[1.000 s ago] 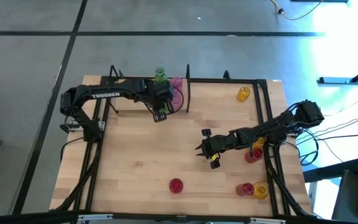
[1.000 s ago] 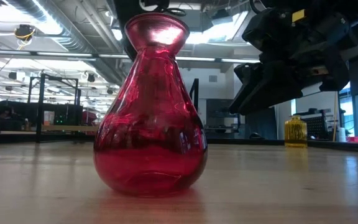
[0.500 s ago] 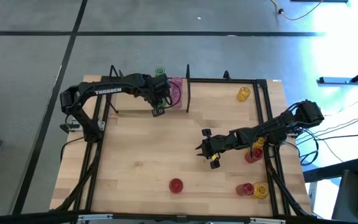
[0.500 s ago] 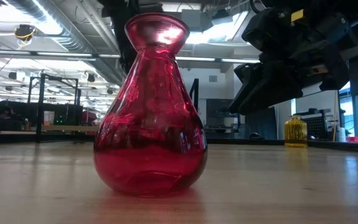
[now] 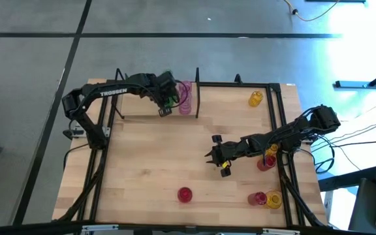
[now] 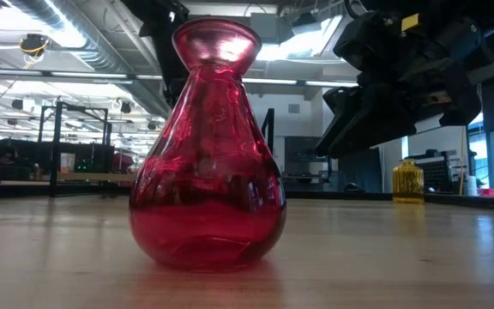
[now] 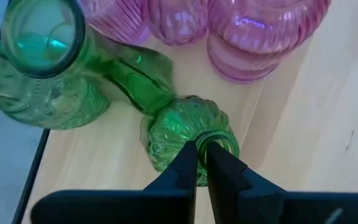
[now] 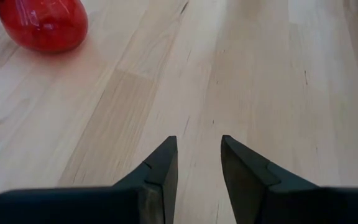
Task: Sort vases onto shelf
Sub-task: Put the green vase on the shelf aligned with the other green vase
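A small green vase (image 7: 188, 134) stood on the shelf (image 5: 142, 98) beside pink vases (image 7: 253, 37), its rim pinched by the left hand (image 7: 201, 155). The right hand (image 8: 197, 152) hovered mid-table, fingers narrowly apart, near a red vase (image 8: 42, 23).

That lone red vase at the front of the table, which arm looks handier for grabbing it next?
The right. Its gripper hangs open over bare wood mid-table, nearest the red vase. The left gripper is busy at the far corner, pinched on a green vase rim.
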